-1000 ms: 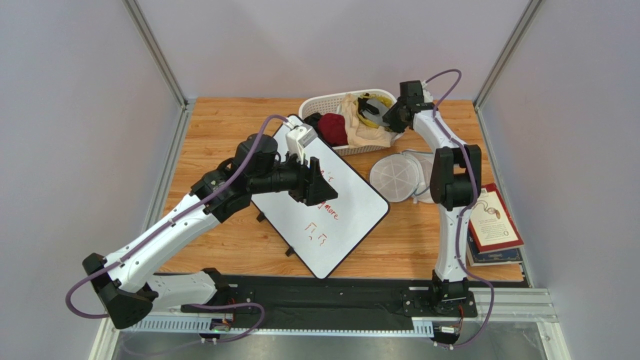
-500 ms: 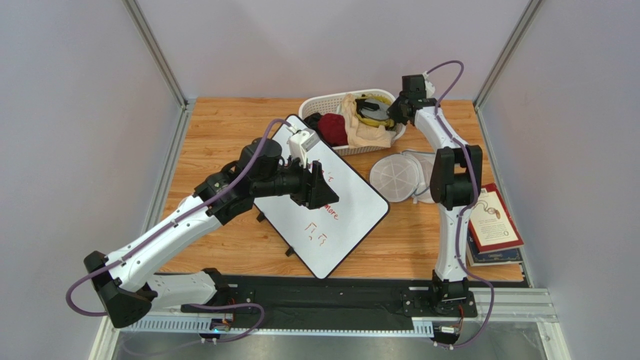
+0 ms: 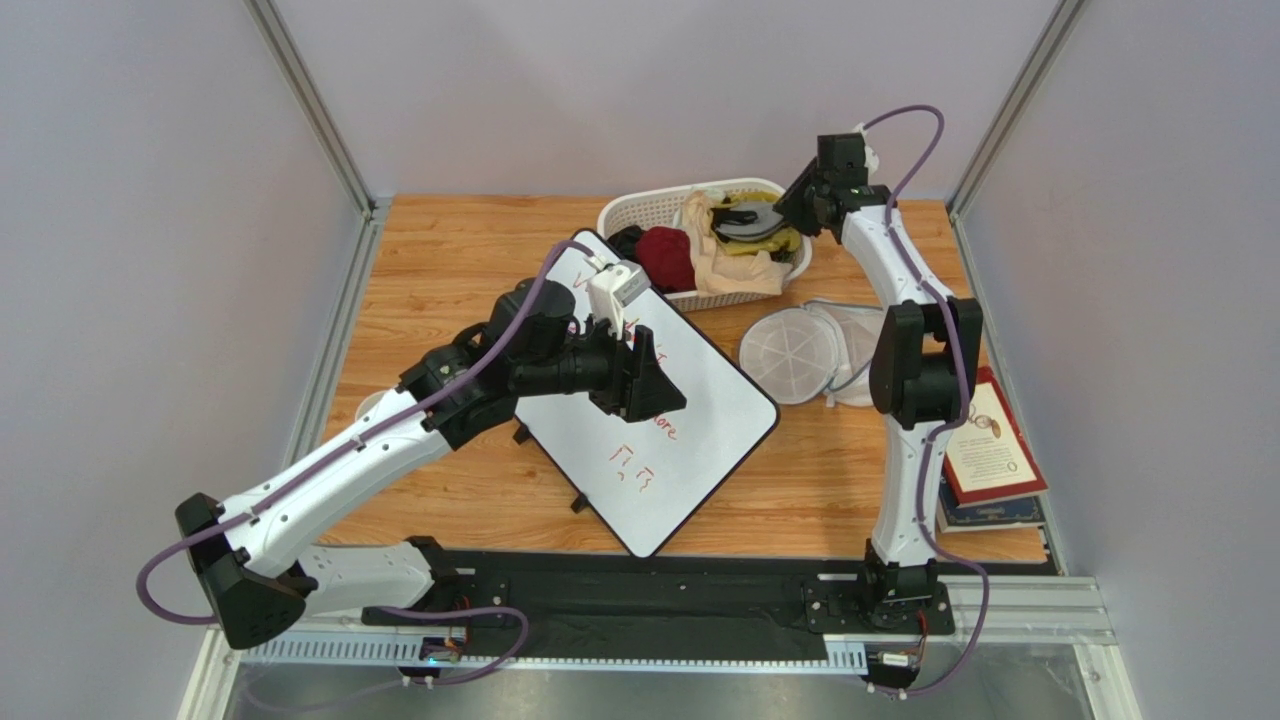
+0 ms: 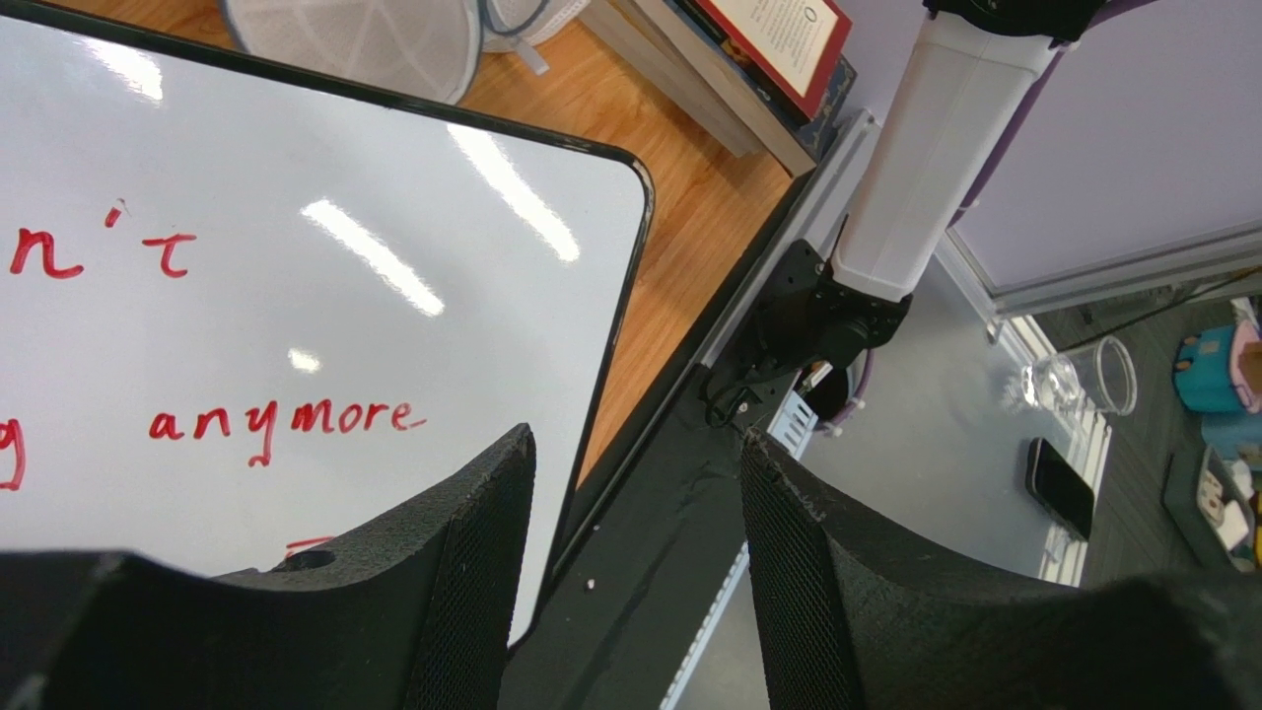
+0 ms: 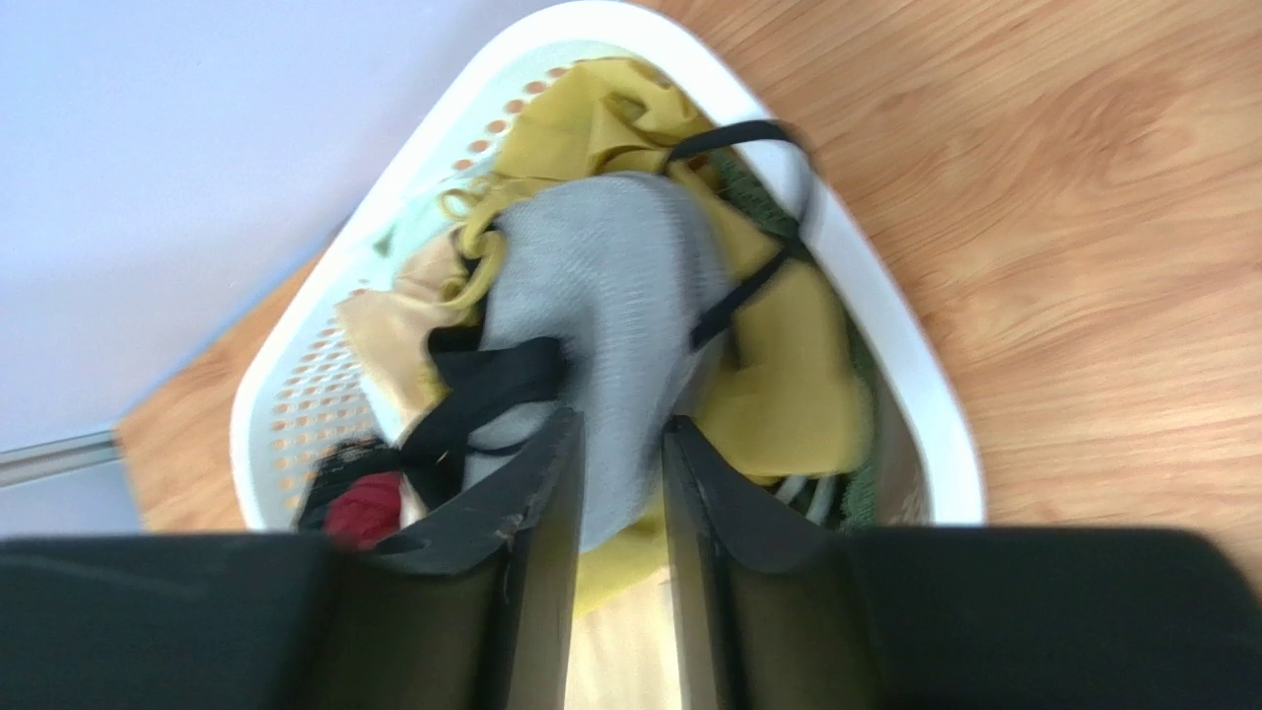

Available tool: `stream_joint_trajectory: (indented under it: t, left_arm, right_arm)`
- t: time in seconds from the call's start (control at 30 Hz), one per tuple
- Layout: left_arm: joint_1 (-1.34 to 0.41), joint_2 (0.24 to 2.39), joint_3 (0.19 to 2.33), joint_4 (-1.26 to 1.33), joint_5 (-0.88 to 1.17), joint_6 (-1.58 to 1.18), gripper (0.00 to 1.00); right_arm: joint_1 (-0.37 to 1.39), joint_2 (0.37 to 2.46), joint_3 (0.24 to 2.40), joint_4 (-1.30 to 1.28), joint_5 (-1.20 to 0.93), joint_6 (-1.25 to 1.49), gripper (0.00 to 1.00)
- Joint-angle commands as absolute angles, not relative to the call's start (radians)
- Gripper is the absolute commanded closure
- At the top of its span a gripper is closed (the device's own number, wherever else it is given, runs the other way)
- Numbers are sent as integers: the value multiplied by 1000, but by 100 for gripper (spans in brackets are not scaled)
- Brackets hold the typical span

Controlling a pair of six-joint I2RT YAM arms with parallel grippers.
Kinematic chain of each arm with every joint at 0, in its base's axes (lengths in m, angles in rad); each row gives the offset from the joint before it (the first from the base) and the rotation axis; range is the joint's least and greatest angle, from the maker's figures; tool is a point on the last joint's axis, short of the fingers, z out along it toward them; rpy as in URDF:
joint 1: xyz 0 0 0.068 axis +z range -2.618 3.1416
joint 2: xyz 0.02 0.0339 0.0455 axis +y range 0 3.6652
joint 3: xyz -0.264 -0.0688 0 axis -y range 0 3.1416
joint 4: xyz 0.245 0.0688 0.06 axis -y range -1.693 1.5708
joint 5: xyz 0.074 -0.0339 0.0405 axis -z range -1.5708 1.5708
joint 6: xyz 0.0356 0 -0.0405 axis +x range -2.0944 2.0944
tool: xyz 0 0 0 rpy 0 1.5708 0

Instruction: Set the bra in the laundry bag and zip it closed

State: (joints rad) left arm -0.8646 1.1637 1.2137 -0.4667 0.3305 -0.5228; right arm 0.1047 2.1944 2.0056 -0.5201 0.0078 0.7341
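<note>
The bra (image 3: 745,224), grey padded cups with black straps, lies on top of the clothes in the white basket (image 3: 649,201). My right gripper (image 3: 783,212) is over the basket's right end. In the right wrist view its jaws (image 5: 619,432) are slightly open above the bra's grey cup (image 5: 608,289). The laundry bag (image 3: 792,351), a round white mesh pouch, lies open on the table right of the whiteboard; its edge shows in the left wrist view (image 4: 371,37). My left gripper (image 3: 661,393) is open and empty above the whiteboard (image 4: 637,459).
A whiteboard (image 3: 706,450) with red writing lies tilted mid-table. The basket (image 5: 889,340) also holds a yellow garment (image 5: 785,370), a dark red one (image 3: 666,255) and a beige one (image 3: 736,270). Books (image 3: 989,443) lie at the right edge.
My right gripper has moved up. My left gripper has shifted slightly right over the whiteboard, still open.
</note>
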Motion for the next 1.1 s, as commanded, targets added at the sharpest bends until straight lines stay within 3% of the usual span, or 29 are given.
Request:
stream_joint_trajectory:
  t: [0.0,0.1,0.47,1.07]
  left_arm:
    - [-873,1181,1227,-422,344,-529,40]
    - [-873,1181,1232,-426,348,-525,40]
    - [-871,1187,1236,-440,345,-512,40]
    - [-871,1212,1252,-442,353,-512,40]
  right_arm:
    - [100,2137,2005,-520,-89,747,54]
    - [92,2141,2002,-523,-95,745,46]
    - [64,2144,2005,-545,-69,698,41]
    - [57,2269,2126,-529,-98,666,43]
